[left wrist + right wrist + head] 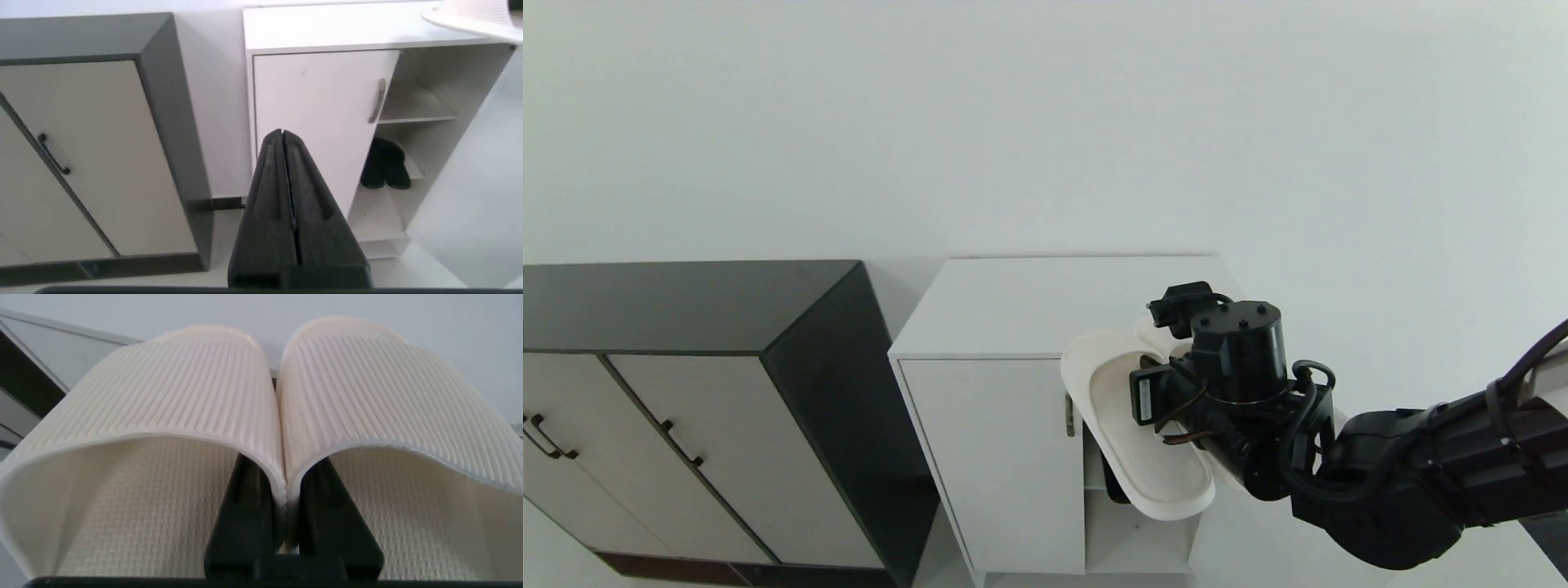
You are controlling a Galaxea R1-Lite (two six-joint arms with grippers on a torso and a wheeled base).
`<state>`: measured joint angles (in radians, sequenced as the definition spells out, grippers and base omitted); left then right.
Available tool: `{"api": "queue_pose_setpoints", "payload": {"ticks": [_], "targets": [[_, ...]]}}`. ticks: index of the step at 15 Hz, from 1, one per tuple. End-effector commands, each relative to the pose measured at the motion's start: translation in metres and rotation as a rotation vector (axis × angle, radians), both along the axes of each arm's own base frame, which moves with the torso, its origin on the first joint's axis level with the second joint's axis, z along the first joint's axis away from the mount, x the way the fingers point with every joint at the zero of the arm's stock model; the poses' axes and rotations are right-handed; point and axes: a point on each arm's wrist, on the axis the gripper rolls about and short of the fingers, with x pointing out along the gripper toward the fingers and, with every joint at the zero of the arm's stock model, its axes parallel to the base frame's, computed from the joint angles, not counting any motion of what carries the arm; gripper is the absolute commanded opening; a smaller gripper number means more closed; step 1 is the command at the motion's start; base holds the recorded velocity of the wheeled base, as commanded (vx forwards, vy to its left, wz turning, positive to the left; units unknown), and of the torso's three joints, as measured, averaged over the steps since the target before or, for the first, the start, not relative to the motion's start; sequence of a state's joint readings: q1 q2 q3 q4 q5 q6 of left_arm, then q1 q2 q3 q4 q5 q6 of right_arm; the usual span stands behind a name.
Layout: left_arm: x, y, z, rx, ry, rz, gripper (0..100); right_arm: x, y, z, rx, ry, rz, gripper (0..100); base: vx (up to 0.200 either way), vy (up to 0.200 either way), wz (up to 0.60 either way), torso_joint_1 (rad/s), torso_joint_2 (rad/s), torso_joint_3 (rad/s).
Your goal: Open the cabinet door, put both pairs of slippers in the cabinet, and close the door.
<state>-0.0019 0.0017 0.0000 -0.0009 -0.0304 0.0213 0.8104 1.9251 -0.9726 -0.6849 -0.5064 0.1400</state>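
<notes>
A pair of cream slippers point(1131, 445) hangs in front of the white cabinet point(1013, 310), level with its open right half. My right gripper point(282, 498) is shut on the two inner strap edges, pinched together between its fingers point(245, 506). The cream slippers point(204, 400) sit side by side, and one toe point(482, 16) juts over the cabinet top point(327, 33). A black pair of slippers point(386, 163) lies on a shelf inside the open compartment. My left gripper point(283, 139) is shut with nothing in it, held back from the cabinet's closed left door point(319, 122).
A dark cabinet point(686, 302) with pale doors and black handles stands to the left of the white one, with a narrow gap between them. The closed white door carries a metal handle point(1069, 414). An upper shelf point(417, 106) in the open compartment is bare.
</notes>
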Motion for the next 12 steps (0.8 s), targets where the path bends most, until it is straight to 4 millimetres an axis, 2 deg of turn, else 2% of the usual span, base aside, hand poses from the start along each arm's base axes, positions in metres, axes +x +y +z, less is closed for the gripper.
{"api": "queue_pose_setpoints", "payload": {"ticks": [1,4,9,12], "targets": [[0.000,0.000,0.000,0.000,-0.001,0.000,0,-0.002,-0.001,0.000,-0.002,0.000,0.002,0,0.000,0.000,0.00,0.000,0.00,0.000],[0.000,0.000,0.000,0.000,-0.001,0.000,0,-0.005,-0.005,0.007,0.010,-0.012,0.002,0,0.000,0.000,0.00,0.000,0.00,0.000],[0.000,0.000,0.000,-0.001,-0.001,-0.001,0,-0.042,-0.022,0.000,-0.018,-0.006,0.053,0,0.000,0.000,0.00,0.000,0.00,0.000],[0.000,0.000,0.000,-0.001,-0.001,-0.001,0,-0.041,-0.019,0.000,-0.019,-0.033,0.065,0,0.000,0.000,0.00,0.000,0.00,0.000]]}}
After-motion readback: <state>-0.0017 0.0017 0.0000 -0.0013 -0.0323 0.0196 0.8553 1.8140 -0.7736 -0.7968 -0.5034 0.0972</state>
